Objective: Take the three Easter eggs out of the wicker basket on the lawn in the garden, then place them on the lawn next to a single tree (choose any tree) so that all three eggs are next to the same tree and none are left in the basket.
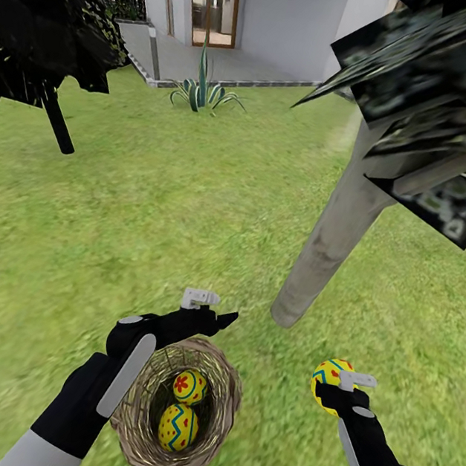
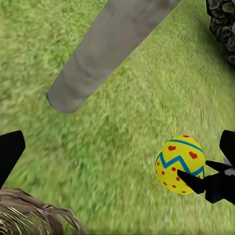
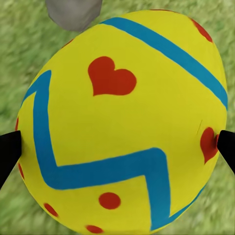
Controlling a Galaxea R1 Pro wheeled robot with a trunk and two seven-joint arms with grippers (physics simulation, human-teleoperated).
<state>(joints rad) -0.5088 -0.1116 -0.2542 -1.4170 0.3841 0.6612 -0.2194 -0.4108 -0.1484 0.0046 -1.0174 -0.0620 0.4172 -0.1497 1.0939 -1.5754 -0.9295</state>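
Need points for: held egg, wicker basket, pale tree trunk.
held egg [image 3: 122, 122], right wrist view, middle of the yellow shell.
wicker basket [image 1: 227, 390], head view, braided rim on its right side.
pale tree trunk [image 1: 328, 248], head view, mid-trunk, grey-beige bark.

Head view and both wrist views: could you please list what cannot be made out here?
- Basket floor: head view, hidden under two eggs.
- Tree crown: head view, cut off by the frame's edge.
- Third egg: right wrist view, its far side hidden, clamped in the right hand.
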